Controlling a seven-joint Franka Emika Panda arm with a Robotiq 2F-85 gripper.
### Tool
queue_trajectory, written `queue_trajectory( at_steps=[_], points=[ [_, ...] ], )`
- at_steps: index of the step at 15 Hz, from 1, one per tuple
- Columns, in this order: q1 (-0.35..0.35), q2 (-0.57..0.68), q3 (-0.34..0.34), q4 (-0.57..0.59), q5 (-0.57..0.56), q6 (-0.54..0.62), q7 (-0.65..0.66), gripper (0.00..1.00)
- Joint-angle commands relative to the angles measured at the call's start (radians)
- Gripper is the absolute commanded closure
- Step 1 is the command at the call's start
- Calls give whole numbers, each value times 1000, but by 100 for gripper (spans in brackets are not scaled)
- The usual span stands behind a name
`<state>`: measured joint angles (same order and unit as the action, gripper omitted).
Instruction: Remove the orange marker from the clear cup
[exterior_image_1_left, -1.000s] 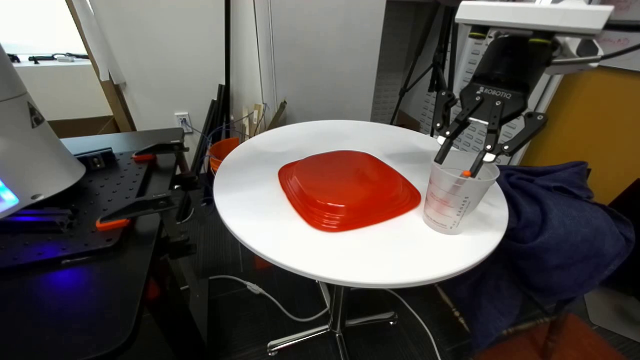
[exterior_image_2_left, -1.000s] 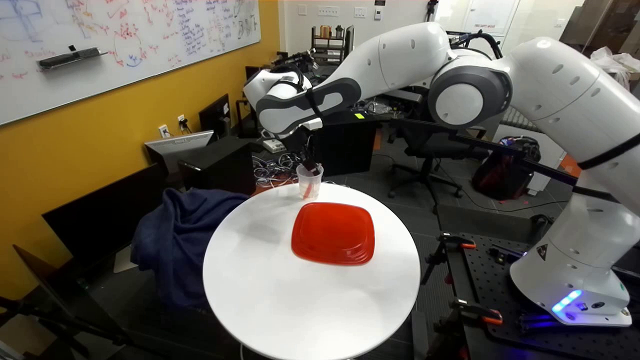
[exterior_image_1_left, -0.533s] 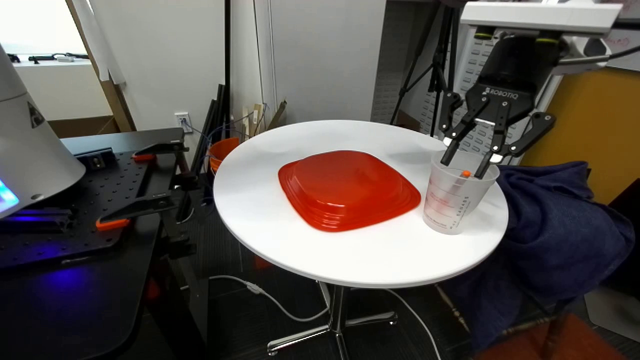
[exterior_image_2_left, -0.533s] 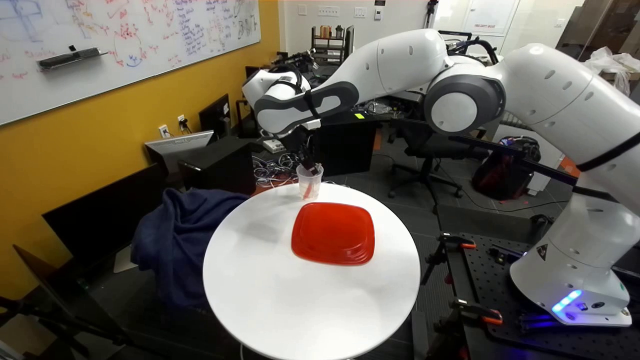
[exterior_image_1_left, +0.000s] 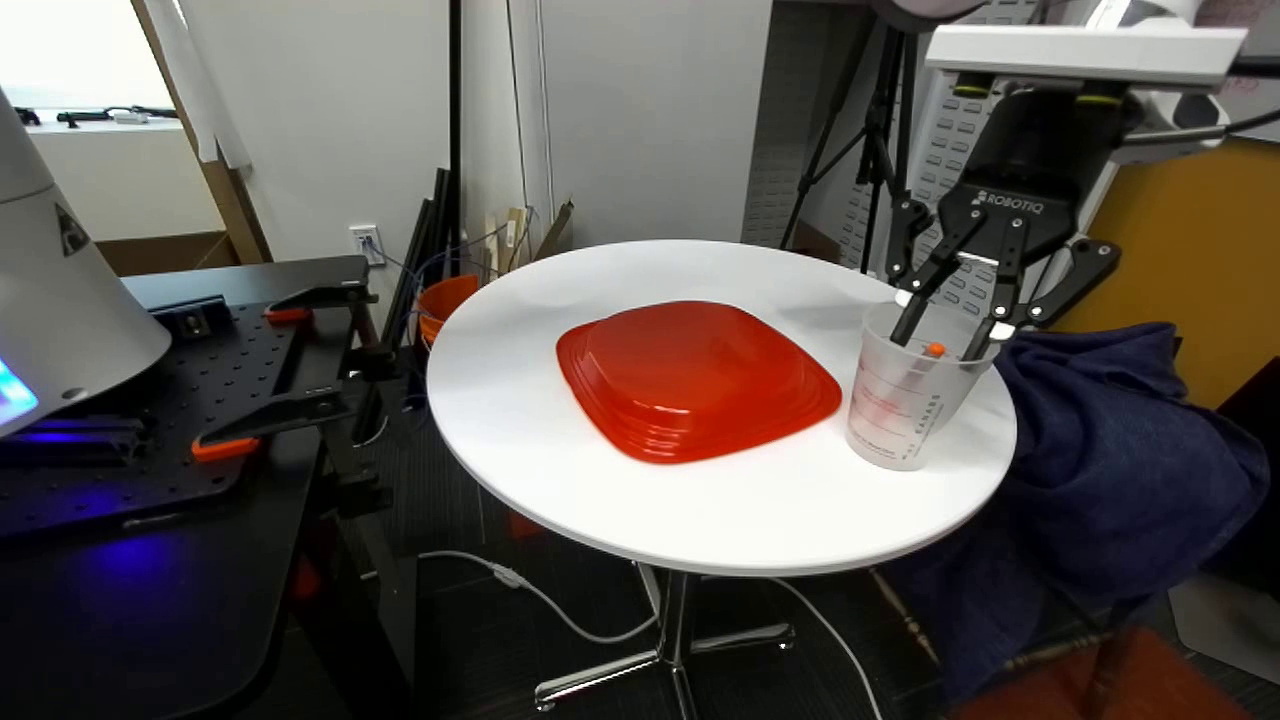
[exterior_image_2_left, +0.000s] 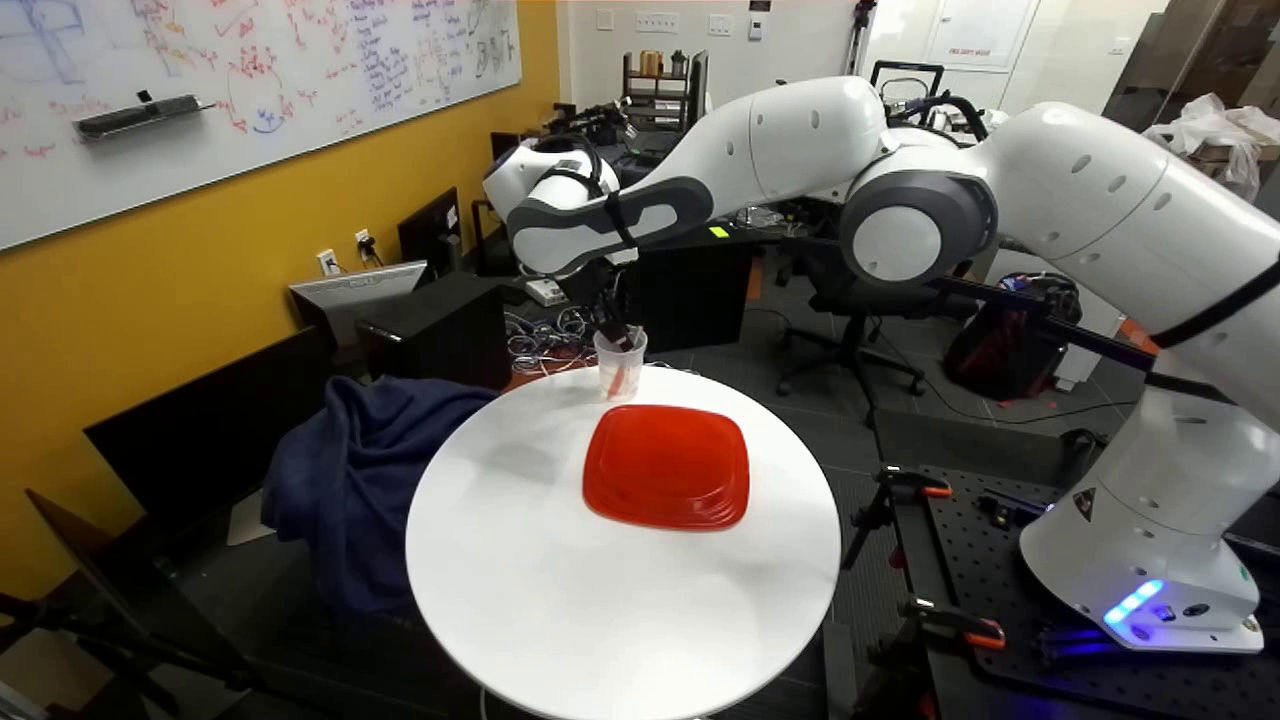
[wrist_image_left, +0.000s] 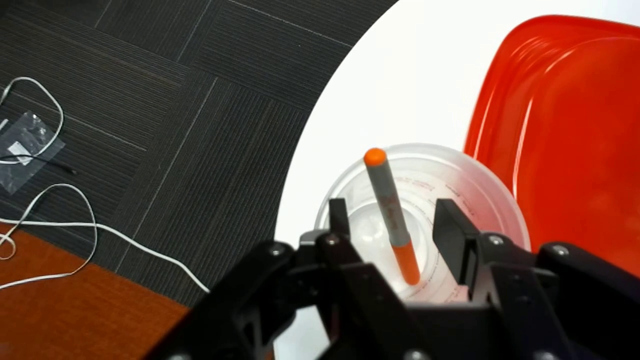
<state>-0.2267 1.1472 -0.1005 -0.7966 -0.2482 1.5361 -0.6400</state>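
Observation:
The clear cup (exterior_image_1_left: 893, 425) stands upright on the white round table, near its edge, in both exterior views. The orange marker (wrist_image_left: 390, 207), grey-bodied with orange ends, leans inside it, its top end showing near the rim. My gripper (exterior_image_1_left: 935, 348) points down at a slant into the cup's mouth, jaws apart. In the wrist view one finger (wrist_image_left: 339, 217) is to the left of the marker and the other finger (wrist_image_left: 452, 235) to its right, with gaps on both sides. Neither finger appears to touch the marker.
A wide red plate (exterior_image_1_left: 700, 380) lies upside down beside the cup on the white table (exterior_image_2_left: 620, 610). A dark blue cloth (exterior_image_1_left: 1110, 480) hangs over something beyond the table's edge. The arm (exterior_image_2_left: 800, 140) reaches across from its base on a black bench.
In an exterior view my gripper has shifted to the right and a little lower, and the marker's top still shows between the fingers. Cup and marker look unmoved; jaw width is unchanged.

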Motion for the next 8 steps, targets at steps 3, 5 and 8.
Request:
queue_trajectory(
  at_steps=[3,5,8],
  points=[
    [10,47,-12,89,-15,-75,12,52],
    [12,53,-13,100,-16,-94,9,52],
    [16,48,-15,93,-17,-110,8,52]
  ],
)
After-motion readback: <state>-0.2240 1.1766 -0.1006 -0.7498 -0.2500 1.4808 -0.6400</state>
